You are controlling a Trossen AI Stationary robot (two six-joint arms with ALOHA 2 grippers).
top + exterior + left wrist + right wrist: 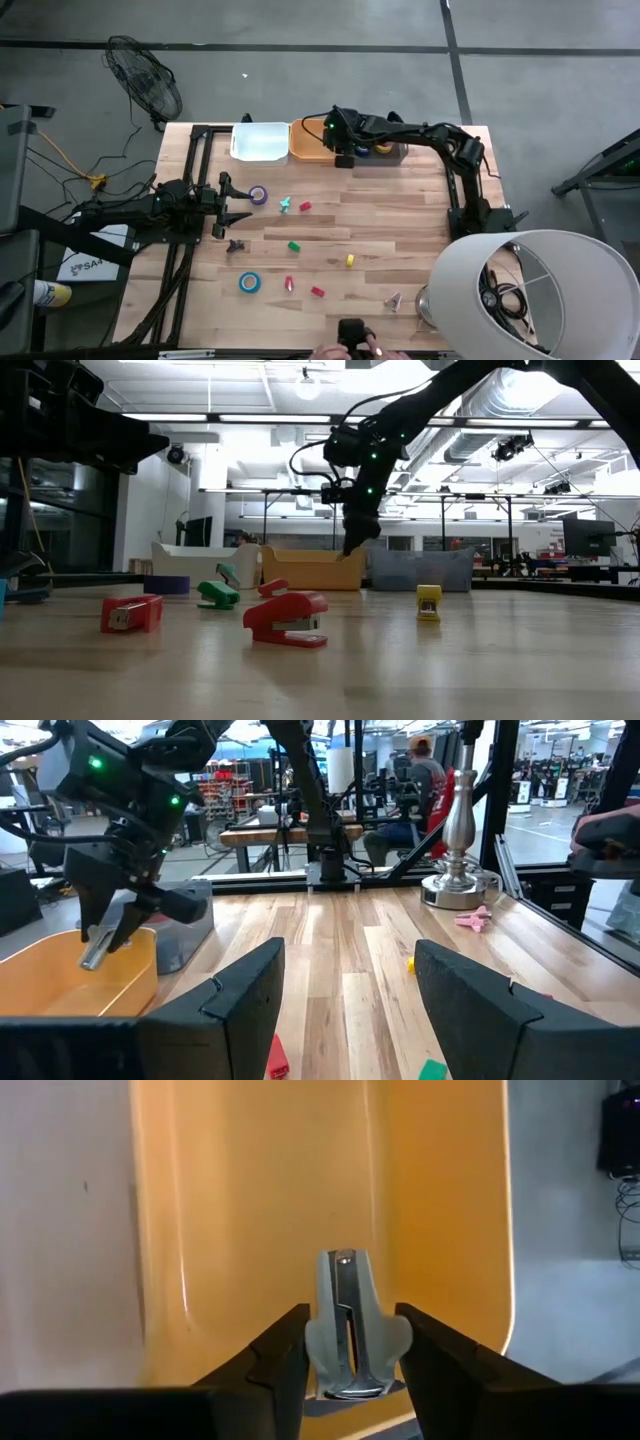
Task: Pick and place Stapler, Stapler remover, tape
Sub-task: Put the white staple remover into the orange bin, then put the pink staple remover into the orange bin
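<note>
My right gripper (343, 152) hovers over the orange bin (308, 146) at the table's far edge, shut on a grey and silver staple remover (345, 1325). My left gripper (232, 205) waits open above the table's left side, close to the purple tape roll (258, 195). A blue tape roll (249, 283) lies flat nearer the near edge. Small staplers lie on the wood: green (294, 245), yellow (350, 260), red (317, 292). A dark staple remover (236, 245), a teal one and a pink one (394, 299) rest on the table too. My right gripper pinches the staple remover between its two fingers, which press on its grey side wings (372, 1338). The fingers come from above, pointing down. The remover is lifted clear and hangs below the fingers (97, 950), above the inside of the orange bin (60, 982).
A white bin (260, 140) stands left of the orange one and a grey bin (387, 152) right of it. A large white lamp shade (530, 290) and metal lamp base (455, 880) fill the near right corner. A person's hands (350, 347) show at the near edge.
</note>
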